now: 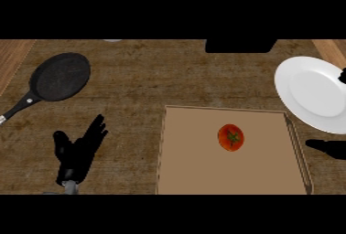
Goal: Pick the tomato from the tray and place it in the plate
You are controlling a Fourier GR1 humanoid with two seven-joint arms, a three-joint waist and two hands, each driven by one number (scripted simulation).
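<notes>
The left robot hand [79, 153] rests open on the desk. The right robot hand [329, 148] shows only partly; its state is unclear. The round red tomato [230, 137] lies on the flat brown tray [196, 173], beside the round white plate [316, 93].

Right hand [330, 149] is cut off beside the tray [202, 151], only fingertips showing. The plate [314, 93] and the pan's handle [17, 109] run off-frame.

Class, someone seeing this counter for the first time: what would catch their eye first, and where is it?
Likely the red tomato, alone in the middle of the brown tray. Next the white plate at the right edge, then the black pan at upper left. The left hand rests open left of the tray.
</notes>
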